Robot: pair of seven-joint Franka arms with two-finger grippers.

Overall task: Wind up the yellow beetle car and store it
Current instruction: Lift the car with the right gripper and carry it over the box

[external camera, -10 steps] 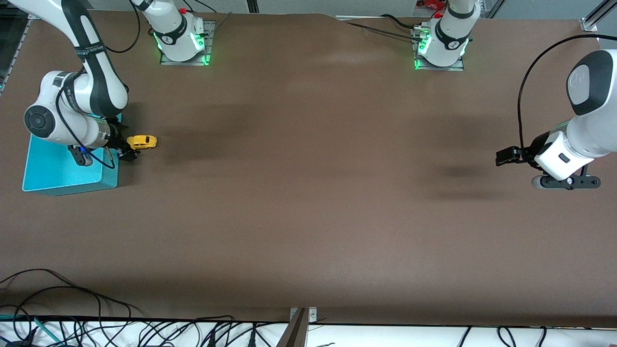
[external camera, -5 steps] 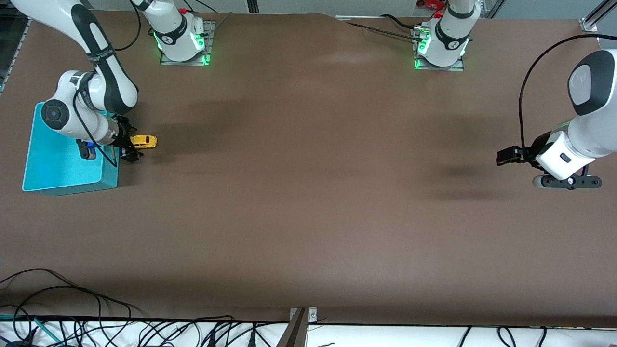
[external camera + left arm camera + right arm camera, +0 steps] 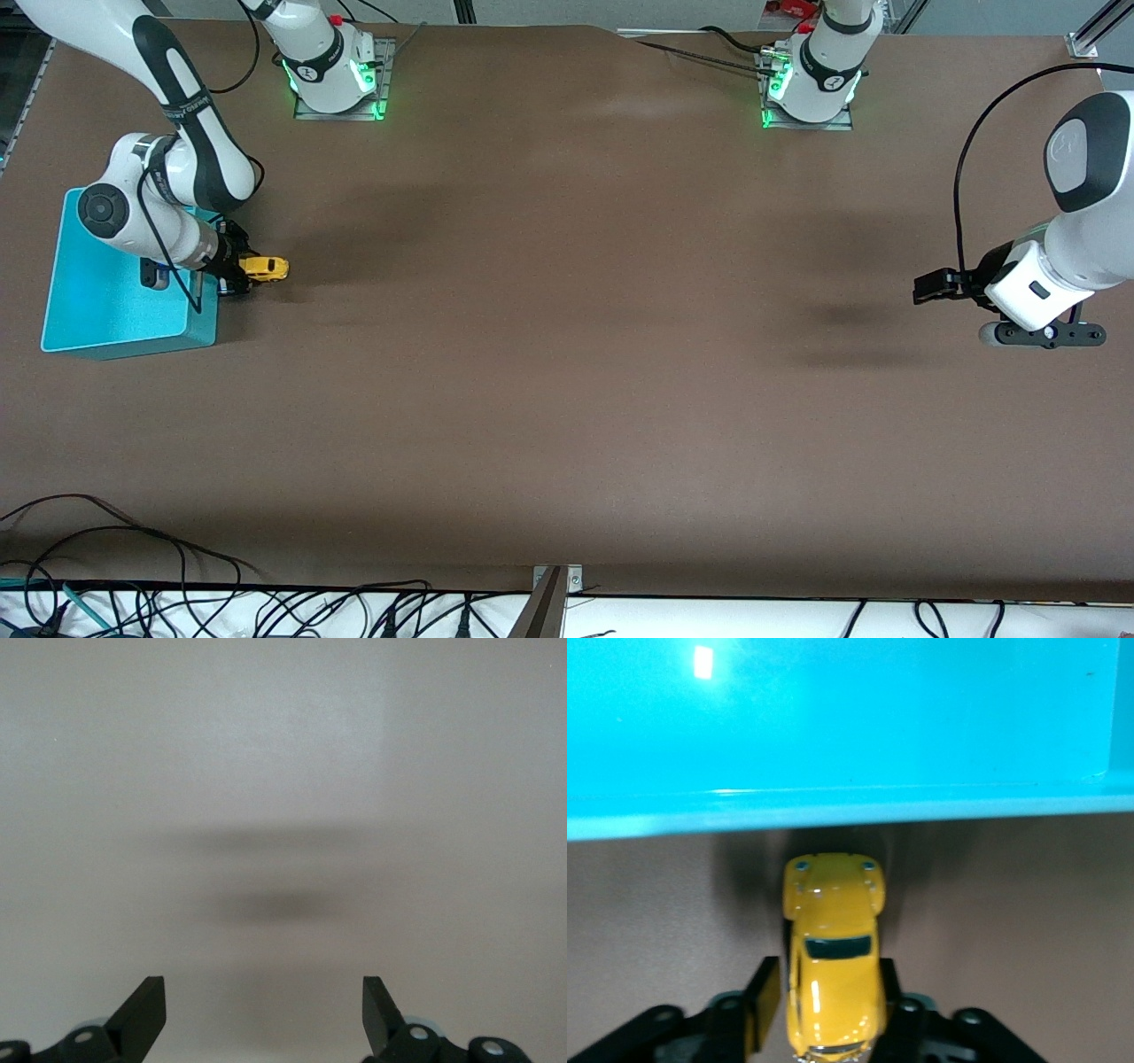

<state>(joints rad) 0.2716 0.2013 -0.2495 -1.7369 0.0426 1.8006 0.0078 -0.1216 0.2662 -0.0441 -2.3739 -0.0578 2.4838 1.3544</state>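
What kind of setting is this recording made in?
Most likely a robotics lab bench: two arms bolted on plates to a brown table, loose cables along its near edge, and only a yellow beetle car between the right pincer fingers beside a teal box.

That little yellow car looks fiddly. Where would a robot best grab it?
Across its flanks, probably, coming from the tail end. The yellow beetle car is long and narrow with a rounded roof, so the sides give the surest hold. The right gripper already straddles it that way, beside the teal box.
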